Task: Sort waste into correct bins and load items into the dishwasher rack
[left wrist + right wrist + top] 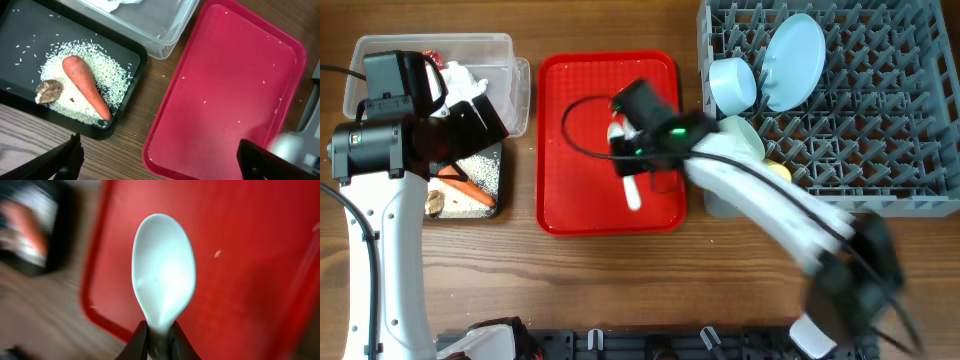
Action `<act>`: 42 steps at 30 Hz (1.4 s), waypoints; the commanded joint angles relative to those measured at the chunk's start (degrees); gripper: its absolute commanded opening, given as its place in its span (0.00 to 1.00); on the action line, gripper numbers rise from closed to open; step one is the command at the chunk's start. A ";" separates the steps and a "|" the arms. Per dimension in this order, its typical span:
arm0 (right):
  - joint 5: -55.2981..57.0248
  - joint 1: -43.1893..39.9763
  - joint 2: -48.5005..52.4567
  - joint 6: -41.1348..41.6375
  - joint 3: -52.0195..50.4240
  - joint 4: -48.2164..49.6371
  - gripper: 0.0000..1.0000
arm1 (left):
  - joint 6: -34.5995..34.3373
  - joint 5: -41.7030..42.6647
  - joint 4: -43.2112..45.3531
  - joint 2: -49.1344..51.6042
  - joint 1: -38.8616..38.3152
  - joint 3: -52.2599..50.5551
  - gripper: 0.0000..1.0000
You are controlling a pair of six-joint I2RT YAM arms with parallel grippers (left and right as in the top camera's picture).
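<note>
Dishwasher rack (880,150), one, stands right of the right gripper (157,332); one red tray (560,200) lies beneath that gripper. Racked: one plate (795,60), one blue bowl (732,85), one green bowl (748,138), one cup (778,172). One spoon (162,275), clamped by its handle, should travel level, clearing the rack wall. Left gripper (159,150) hangs open.

Right wrist view: the handle of the white spoon (162,275) is hidden between the fingers of the right tool (156,341). The black tray (27,227) is blurred beyond detail.

Overhead view: the right arm (840,260) is smeared by blur. The dishwasher rack (880,140) is cut by the top edge. The clear tub (515,75) is partly covered by the left arm (390,150).

Left wrist view: the left tool (160,150) is cut off by the bottom edge.
</note>
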 commanded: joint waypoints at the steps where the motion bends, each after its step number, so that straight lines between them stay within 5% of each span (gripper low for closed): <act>1: 0.94 -5.44 -15.08 -2.58 1.68 -3.04 0.04 | 0.09 -0.96 0.13 -0.04 0.26 0.42 1.00; 4: 14.14 -15.78 -25.49 0.59 1.66 -10.05 0.04 | 0.09 -0.96 0.13 -0.04 0.26 0.42 1.00; 8: 23.91 -31.47 -27.19 11.65 0.35 -17.46 0.04 | 0.09 -0.98 0.13 -0.04 0.26 0.42 1.00; 11: 24.94 -39.85 -24.52 31.71 -5.73 -16.98 0.04 | 0.09 -0.96 0.13 -0.04 0.26 0.42 1.00; 16: 21.42 -42.03 -16.98 68.06 -13.73 -16.57 0.06 | 0.09 -0.96 0.13 -0.04 0.26 0.42 1.00; 19: 21.31 -42.03 -10.47 69.94 -13.75 -13.25 0.04 | 0.09 -0.96 0.13 -0.04 0.26 0.42 1.00; 26: 22.18 -42.03 -3.13 65.55 -13.75 -2.93 0.04 | 0.09 -0.96 0.13 -0.04 0.26 0.42 1.00; 27: 22.45 -42.05 -3.15 62.51 -13.75 -0.85 0.08 | 0.09 -0.96 0.13 -0.04 0.26 0.42 1.00; 28: 22.43 -42.03 -3.15 58.64 -13.75 1.27 0.26 | 0.09 -0.96 0.13 -0.04 0.26 0.42 1.00; 29: 22.40 -42.03 -3.15 55.60 -13.75 2.16 0.31 | 0.09 -0.96 0.13 -0.04 0.26 0.42 1.00; 33: 21.24 -42.03 -4.61 41.00 -13.66 3.56 0.35 | 0.09 -0.96 0.13 -0.04 0.26 0.42 1.00; 36: 20.81 -42.03 -11.96 32.54 -13.66 1.70 0.37 | 0.09 -0.96 0.13 -0.04 0.26 0.42 1.00; 40: 13.25 -41.92 -34.03 10.01 -13.66 -6.60 0.39 | 0.09 -0.96 0.13 -0.04 0.26 0.42 1.00; 41: 3.76 -41.83 -42.14 -4.35 -13.66 -8.44 0.97 | 0.09 -0.96 0.13 -0.04 0.26 0.42 1.00; 42: -0.11 -41.83 -44.92 -8.66 -13.66 -9.29 1.00 | 0.09 -0.96 0.13 -0.04 0.26 0.42 1.00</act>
